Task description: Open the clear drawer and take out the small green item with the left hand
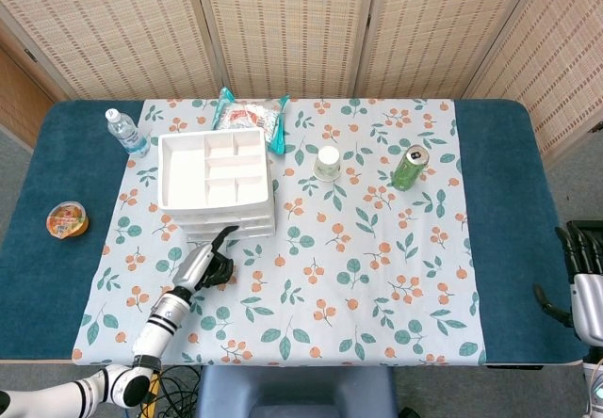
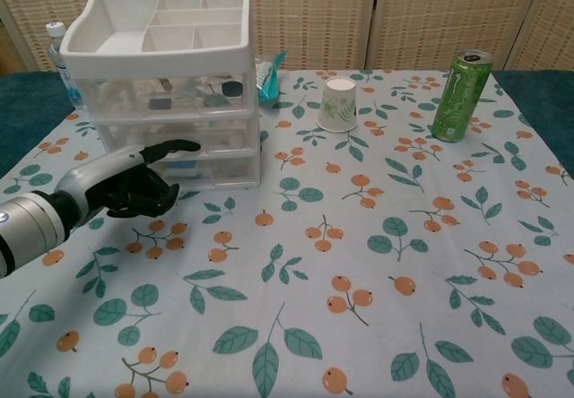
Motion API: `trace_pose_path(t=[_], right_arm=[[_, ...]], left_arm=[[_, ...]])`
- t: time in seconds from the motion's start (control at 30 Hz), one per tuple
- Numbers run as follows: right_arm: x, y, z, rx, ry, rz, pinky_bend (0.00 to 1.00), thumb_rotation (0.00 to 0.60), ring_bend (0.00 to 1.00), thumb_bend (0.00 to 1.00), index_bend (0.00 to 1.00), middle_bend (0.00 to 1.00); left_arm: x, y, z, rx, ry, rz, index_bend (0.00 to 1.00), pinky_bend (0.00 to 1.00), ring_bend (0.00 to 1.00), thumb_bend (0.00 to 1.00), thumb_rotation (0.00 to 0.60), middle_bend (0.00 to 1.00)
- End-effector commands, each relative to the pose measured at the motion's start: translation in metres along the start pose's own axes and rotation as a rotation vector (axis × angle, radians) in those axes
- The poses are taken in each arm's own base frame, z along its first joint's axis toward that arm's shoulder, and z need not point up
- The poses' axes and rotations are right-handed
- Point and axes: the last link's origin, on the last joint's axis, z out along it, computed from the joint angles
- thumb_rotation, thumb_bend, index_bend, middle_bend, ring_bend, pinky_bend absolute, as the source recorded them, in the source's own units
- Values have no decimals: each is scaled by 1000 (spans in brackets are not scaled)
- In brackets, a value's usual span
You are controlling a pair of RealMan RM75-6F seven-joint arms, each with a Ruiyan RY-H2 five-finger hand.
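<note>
The left hand [image 2: 121,187] is hovering low over the worktop [image 2: 377,263] just in front of the clear drawer unit [image 2: 170,102], holding nothing — one finger [image 2: 175,147] is stretching forward toward the front of a lower drawer while the others are curling in beneath the palm. Whether that fingertip is touching the drawer front, I cannot tell. In the head view the same hand [image 1: 203,265] is sitting at 6 o'clock of the unit [image 1: 217,184], the forearm trailing back toward the near edge.

The drawers are all sitting closed, and small dark things are showing faintly through the upper one; the small green item is not making itself out behind the plastic. A white divided tray is topping the unit.

At 3 o'clock of the unit a paper cup [image 2: 340,104] is standing upside down, and further that way a green can [image 2: 461,96] — upright. At 9 o'clock a water bottle [image 1: 124,132] is standing.

The right hand [image 1: 582,291] is resting well apart at the far right edge, fingers spread and holding nothing.
</note>
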Motion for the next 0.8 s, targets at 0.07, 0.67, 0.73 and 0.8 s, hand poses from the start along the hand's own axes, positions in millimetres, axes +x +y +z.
trace_pose_path(t=[0.07,0.67,0.73,0.8], right_arm=[[0,0,0,-2,0,-1,55,600,25,339,0,0],[-2,3,-1,-16,-3,-3,55,600,26,339,0,0],[-2,3,-2,-16,-2,-3,55,600,25,338,0,0],[-2,3,-2,-17,-2,-3,55,600,25,338,0,0]], left_arm=[[-2,1,2,-6,-7,-24,69,1000,927,626,600,907],[-4,2,9,-17,-18,-133,151,1000,927,626,600,906],[-3,2,9,-20,-15,-137,163,1000,927,627,600,906],[-3,2,8,-23,-13,-138,174,1000,927,627,600,906]])
